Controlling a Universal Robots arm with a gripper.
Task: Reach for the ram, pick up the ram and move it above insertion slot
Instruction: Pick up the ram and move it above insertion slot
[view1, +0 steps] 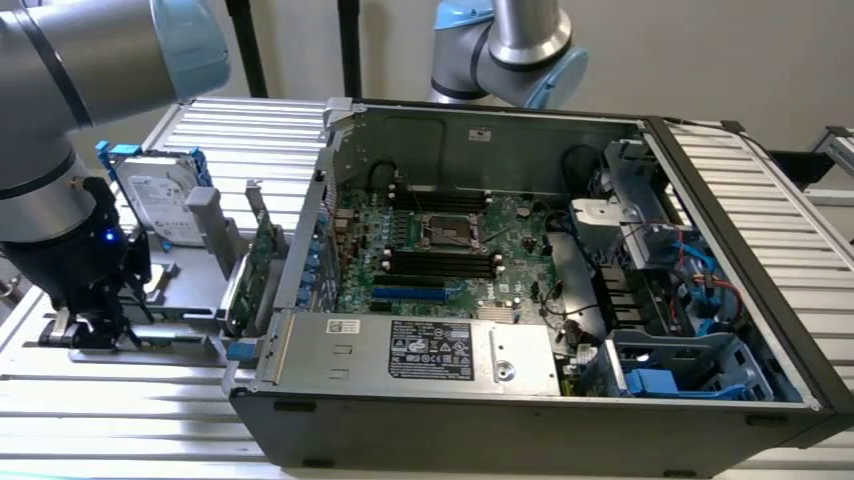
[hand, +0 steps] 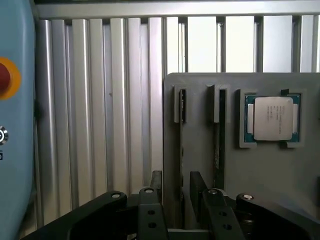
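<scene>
At the exterior view's left, the grey arm (view1: 54, 150) reaches down to the ribbed metal tabletop (view1: 134, 410), and its gripper (view1: 96, 335) hangs low over a grey holder block (view1: 180, 290). In the wrist view the gripper (hand: 176, 181) has its two black fingers (hand: 156, 184) spread apart, one on each side of a narrow slot in that holder (hand: 200, 100). The ram (hand: 182, 145) stands on edge in this slot, seen as a thin dark strip. It lies between the fingers but is not pinched by them. A second narrow slot (hand: 220, 132) runs parallel beside it, and whether it holds a stick cannot be told. Near that slot a square processor chip (hand: 272, 119) with a silver lid lies in its own recess. A pale blue casing with a red button (hand: 5, 77) shows at the picture's edge. Back in the exterior view, behind the gripper, a silver hard drive with blue rails (view1: 160, 205) leans upright, and a green expansion card (view1: 260, 265) stands just beside the open computer case (view1: 534, 420). Inside the case the motherboard (view1: 514, 225) lies flat, with black insertion slots (view1: 441, 264) beside the processor socket (view1: 447, 232), well apart from the ram. A second arm (view1: 514, 50) stands behind the case.
</scene>
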